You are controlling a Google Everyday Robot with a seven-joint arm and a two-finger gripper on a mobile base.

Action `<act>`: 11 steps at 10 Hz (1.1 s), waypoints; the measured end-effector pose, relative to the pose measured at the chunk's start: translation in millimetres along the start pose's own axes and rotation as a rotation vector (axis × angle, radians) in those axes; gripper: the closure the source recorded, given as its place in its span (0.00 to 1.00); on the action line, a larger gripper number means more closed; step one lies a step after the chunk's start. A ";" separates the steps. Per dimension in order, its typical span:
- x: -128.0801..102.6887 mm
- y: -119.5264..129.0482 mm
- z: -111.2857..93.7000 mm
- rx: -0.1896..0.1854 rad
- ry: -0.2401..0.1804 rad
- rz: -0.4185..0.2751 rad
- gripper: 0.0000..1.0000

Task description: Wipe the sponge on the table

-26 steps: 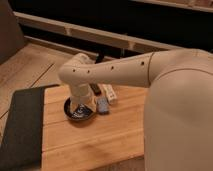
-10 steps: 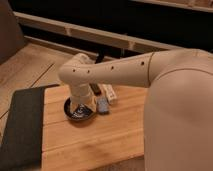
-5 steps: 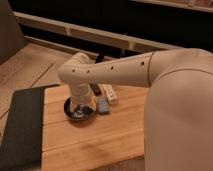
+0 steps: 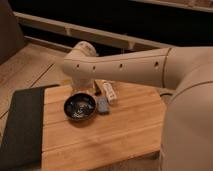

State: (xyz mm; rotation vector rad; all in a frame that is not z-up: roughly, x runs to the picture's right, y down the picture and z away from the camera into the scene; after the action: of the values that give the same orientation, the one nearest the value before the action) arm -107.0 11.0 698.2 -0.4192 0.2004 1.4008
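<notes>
Robot arm [image 4: 125, 67] reached from the right over the table [image 4: 120, 137]. The gripper [image 4: 93, 90] hung high above the far rim of the black bowl [image 4: 80, 107], its 2 fingers spread. The sponge [image 4: 103, 105] lay flat on the table just right of the bowl. A white rectangular object [image 4: 111, 91] lay behind and right of the bowl, and a dark grey mat [image 4: 22, 125] lay left of the bowl.

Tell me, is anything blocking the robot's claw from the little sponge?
Nothing visible blocks it. The gripper hangs high above the far rim of the black bowl. The black bowl sits close beside the sponge, and the white object lies behind it.
</notes>
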 end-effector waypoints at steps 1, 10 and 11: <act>0.0 1.7 0.0 -0.001 0.000 -0.003 0.35; 8.2 -123.3 8.3 0.012 -0.021 0.286 0.35; 8.9 -123.8 8.2 0.009 -0.021 0.290 0.35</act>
State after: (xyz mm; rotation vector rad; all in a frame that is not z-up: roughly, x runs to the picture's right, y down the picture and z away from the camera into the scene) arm 14.9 8.5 722.9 -0.3780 0.2578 1.6879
